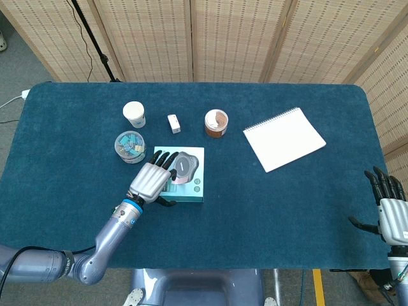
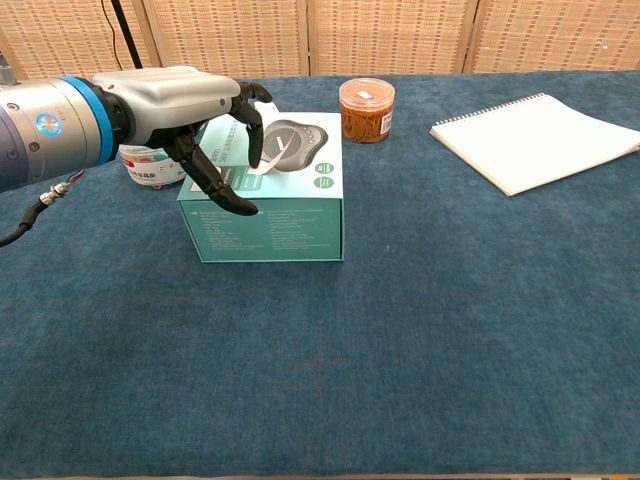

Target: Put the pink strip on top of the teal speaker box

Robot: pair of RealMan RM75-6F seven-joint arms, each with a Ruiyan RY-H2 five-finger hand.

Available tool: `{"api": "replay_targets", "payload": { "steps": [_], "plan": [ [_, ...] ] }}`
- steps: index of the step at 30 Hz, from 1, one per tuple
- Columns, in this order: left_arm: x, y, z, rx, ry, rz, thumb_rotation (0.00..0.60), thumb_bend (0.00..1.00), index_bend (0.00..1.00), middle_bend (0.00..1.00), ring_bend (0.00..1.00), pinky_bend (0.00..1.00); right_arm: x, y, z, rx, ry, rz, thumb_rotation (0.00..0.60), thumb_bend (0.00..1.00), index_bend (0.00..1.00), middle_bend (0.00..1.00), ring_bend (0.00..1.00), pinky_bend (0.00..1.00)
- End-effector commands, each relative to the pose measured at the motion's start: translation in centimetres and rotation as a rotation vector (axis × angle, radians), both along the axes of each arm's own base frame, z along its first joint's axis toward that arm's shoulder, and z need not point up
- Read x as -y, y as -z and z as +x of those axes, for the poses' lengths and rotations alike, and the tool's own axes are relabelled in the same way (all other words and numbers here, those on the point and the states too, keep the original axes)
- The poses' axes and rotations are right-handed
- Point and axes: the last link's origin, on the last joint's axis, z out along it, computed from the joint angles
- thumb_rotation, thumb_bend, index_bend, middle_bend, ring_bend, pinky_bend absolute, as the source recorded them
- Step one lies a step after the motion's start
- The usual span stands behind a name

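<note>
The teal speaker box (image 2: 268,205) stands left of the table's middle, also seen from above in the head view (image 1: 185,175). A pale pink strip (image 2: 271,157) lies slanted on the lid, over the printed speaker picture. My left hand (image 2: 205,120) hovers over the box's left half with its fingers spread; one fingertip (image 2: 255,160) touches the strip's near end, and the thumb points down well apart from it. In the head view the left hand (image 1: 153,180) hides only the left end of the strip. My right hand (image 1: 390,213) hangs open off the table's near right corner, holding nothing.
Behind the box stand a clear tub of clips (image 1: 130,146), a paper cup (image 1: 134,114), a small white block (image 1: 173,123) and a jar with brown contents (image 2: 366,109). A spiral notebook (image 2: 535,140) lies at the back right. The blue cloth table (image 2: 400,340) spreads in front.
</note>
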Motion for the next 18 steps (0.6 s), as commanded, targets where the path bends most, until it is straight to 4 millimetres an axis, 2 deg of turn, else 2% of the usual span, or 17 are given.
{"api": "replay_targets", "payload": {
  "steps": [1,12,18],
  "plan": [
    [0.04,0.01,0.11,0.002,0.001,-0.003,0.381,0.00,0.42,0.00,0.00,0.00,0.00,-0.02,0.00,0.001,0.000,-0.001,0.600,0.00,0.00,0.00,0.00,0.00],
    [0.91,0.21,0.84,-0.001,0.028,-0.022,0.378,0.00,0.42,0.00,0.00,0.00,-0.04,0.02,0.04,0.001,0.002,0.004,0.600,0.00,0.00,0.00,0.00,0.00],
    [0.51,0.12,0.59,-0.007,0.015,-0.007,0.378,0.00,0.42,0.00,0.00,0.00,-0.06,-0.01,0.05,0.002,0.002,0.005,0.600,0.00,0.00,0.00,0.00,0.00]
  ]
}}
